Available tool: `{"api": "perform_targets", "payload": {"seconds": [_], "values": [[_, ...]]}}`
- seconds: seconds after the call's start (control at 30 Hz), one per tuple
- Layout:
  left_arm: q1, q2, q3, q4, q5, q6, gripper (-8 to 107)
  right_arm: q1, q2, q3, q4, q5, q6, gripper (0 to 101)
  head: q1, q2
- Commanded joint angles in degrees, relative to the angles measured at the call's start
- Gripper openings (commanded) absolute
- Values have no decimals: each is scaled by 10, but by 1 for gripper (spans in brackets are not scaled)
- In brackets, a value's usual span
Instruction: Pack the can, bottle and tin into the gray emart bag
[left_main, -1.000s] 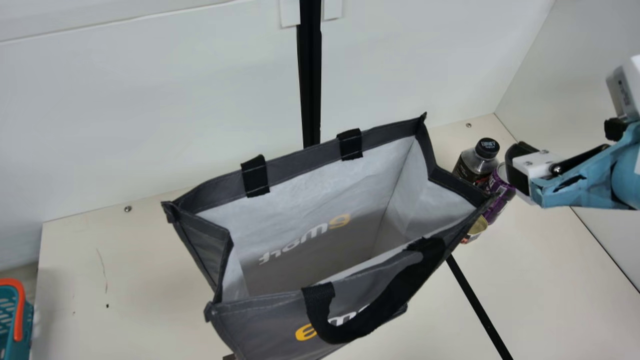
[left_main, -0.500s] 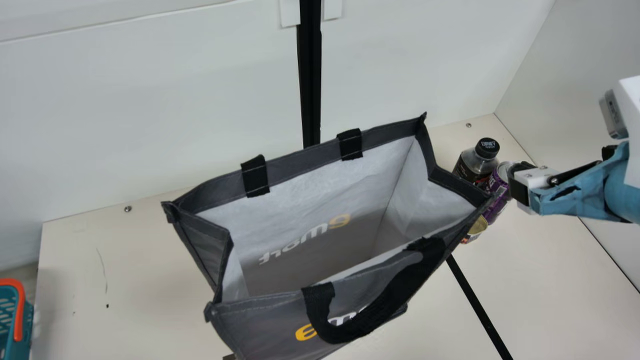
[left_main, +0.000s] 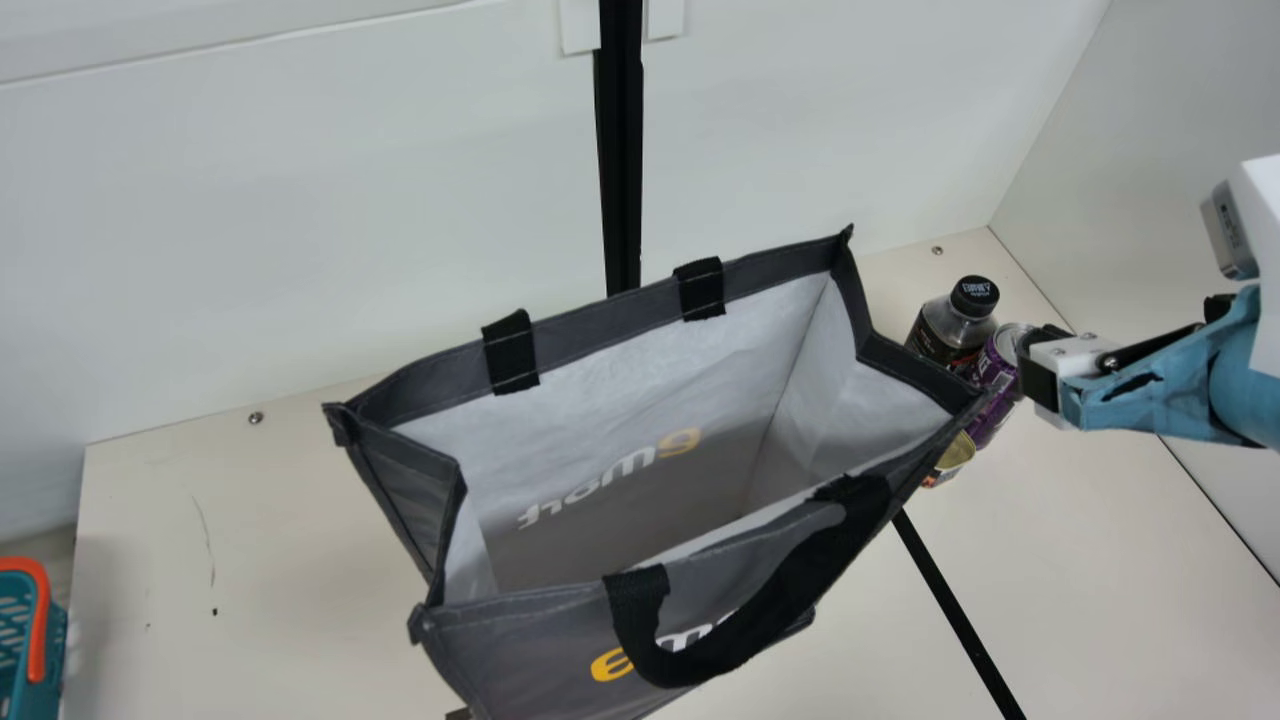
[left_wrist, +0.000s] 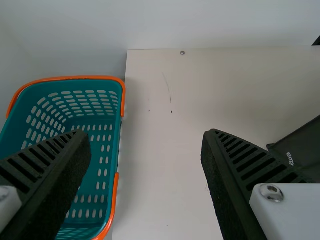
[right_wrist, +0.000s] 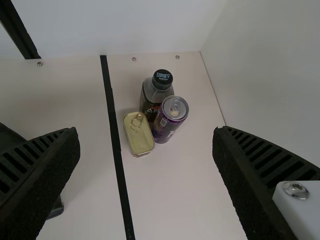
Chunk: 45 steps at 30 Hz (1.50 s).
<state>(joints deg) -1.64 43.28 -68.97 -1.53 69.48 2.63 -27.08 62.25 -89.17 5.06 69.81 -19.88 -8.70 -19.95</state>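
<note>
The gray bag (left_main: 600, 325) stands wide-mouthed on the counter (left_main: 280, 560), its creased fabric walls spread, presumably so things drop straight in. The upright bottle (right_wrist: 161, 89), shiny purple can (right_wrist: 175, 107) and flat tin (right_wrist: 139, 136) cluster beside it, probably for easy reach. Near them the right end effector (right_wrist: 146, 134) gapes wide, empty; the left end effector (left_wrist: 145, 136), equally wide and empty, hangs near the slotted basket (left_wrist: 75, 77).

Can (left_main: 994, 378), bottle (left_main: 948, 325), tin (left_main: 956, 456) right of bag (left_main: 605, 326), basket (left_wrist: 75, 78) left
</note>
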Motion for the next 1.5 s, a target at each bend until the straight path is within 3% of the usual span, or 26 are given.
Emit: {"api": "perform_targets", "payload": {"seconds": [0.0, 0.77, 1.47], "values": [[0, 0, 0, 0, 0, 0, 90, 0, 0, 0, 0, 0, 0, 91, -13, 0], [-13, 9, -8, 4, -3, -4, 90, 0, 0, 0, 0, 0, 0, 91, -13, 0], [-78, 82, -101, 17, -27, -38, 90, 0, 0, 0, 0, 0, 0, 91, -13, 0]]}}
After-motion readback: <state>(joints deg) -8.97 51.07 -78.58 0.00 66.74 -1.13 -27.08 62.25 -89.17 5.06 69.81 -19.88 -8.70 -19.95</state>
